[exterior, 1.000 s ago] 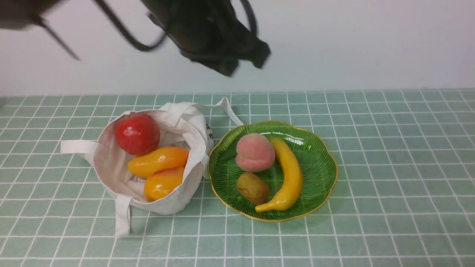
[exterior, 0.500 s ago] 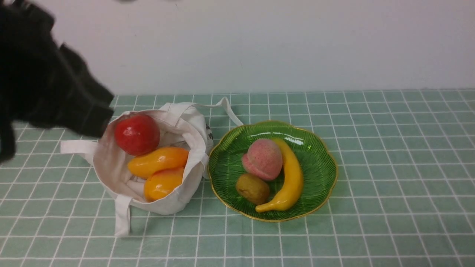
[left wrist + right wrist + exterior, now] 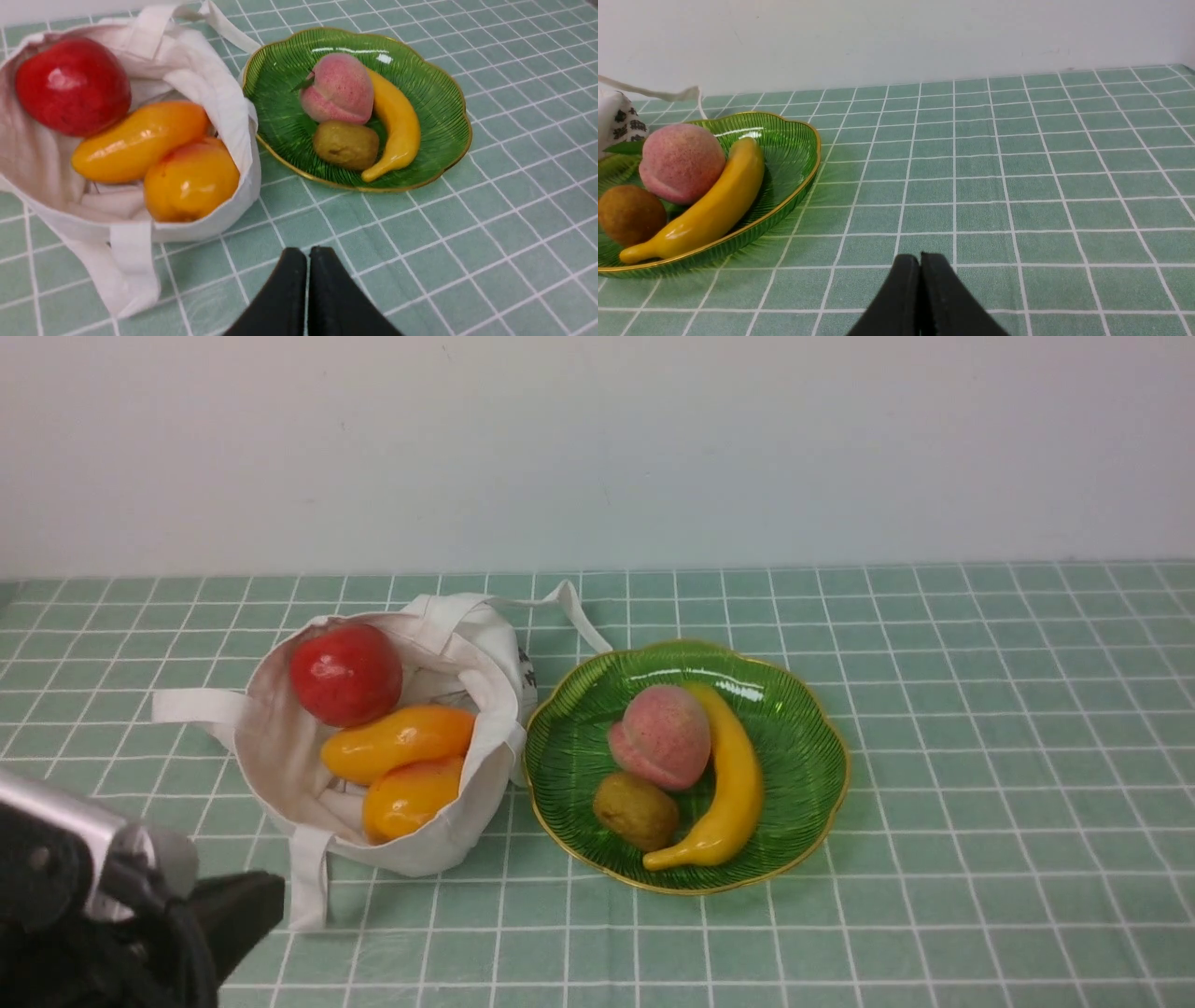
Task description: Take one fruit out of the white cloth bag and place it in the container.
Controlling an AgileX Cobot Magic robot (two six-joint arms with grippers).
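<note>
Now we see peach [image 3: 659, 735] in dish [image 3: 805, 758], touching banana [image 3: 735, 775]; left claw [image 3: 307, 253] pinched together, empty, over bench [image 3: 980, 756]; right claw [image 3: 920, 257] likewise together.

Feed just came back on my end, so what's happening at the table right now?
Nothing is being held. The peach lies in the green glass dish, against the banana and next to the kiwi. The apple and two mangoes are in the white cloth bag. The left claw is shut and empty, low in front of the bag; the right claw is shut too, out of the front camera's view.
</note>
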